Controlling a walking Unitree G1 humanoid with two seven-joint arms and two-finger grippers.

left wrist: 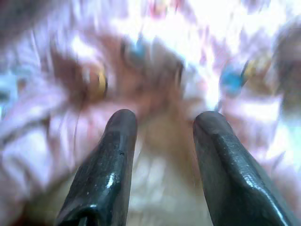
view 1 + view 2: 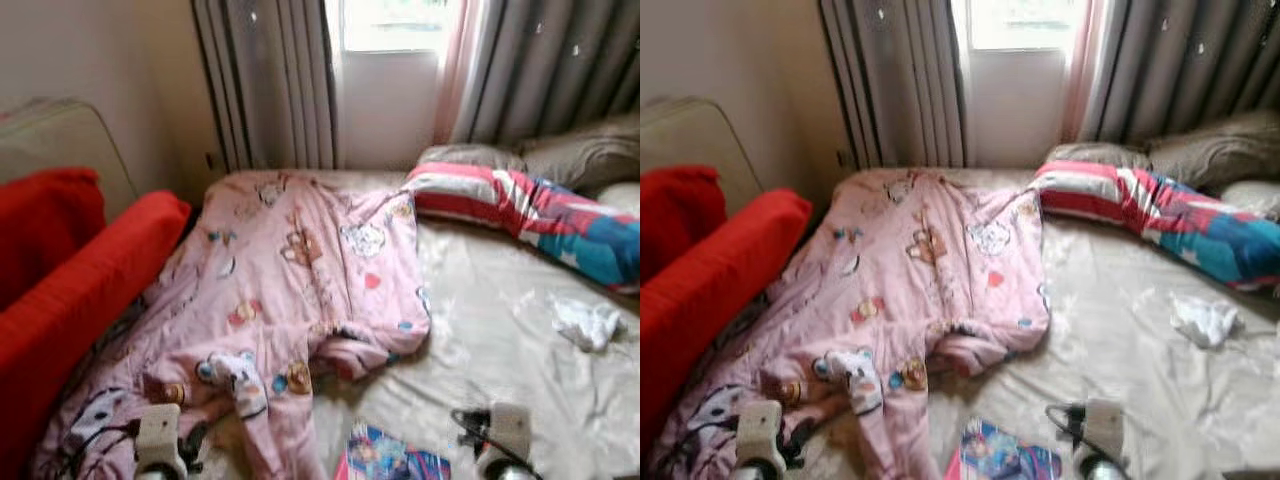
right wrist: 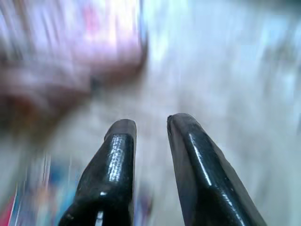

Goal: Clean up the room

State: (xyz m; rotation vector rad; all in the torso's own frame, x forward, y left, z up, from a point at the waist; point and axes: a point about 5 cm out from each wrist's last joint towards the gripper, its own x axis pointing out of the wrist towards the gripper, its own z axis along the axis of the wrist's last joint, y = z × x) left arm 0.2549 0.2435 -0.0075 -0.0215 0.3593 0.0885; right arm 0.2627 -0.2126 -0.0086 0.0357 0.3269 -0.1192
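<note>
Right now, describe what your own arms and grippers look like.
Each gripper, left and right, has two long, glossy black fingers that taper to rounded tips. From the head, the wrists look like pale boxy housings with black cables looped beside them.

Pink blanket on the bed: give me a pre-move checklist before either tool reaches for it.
1. Left tool open, nothing held: ok.
2. Right tool open, nothing held: ok, gap narrower.
3. Pink blanket in front of the left tool: ok, it lies crumpled across the bed.
4. Nothing resting on the blanket: cannot tell; a colourful book lies beside its near edge.
5. Wrist views sharp enough to aim: not ok, both blurred.
6. Other clutter noted: ok, a white crumpled cloth and a striped pillow lie apart from the blanket.
</note>
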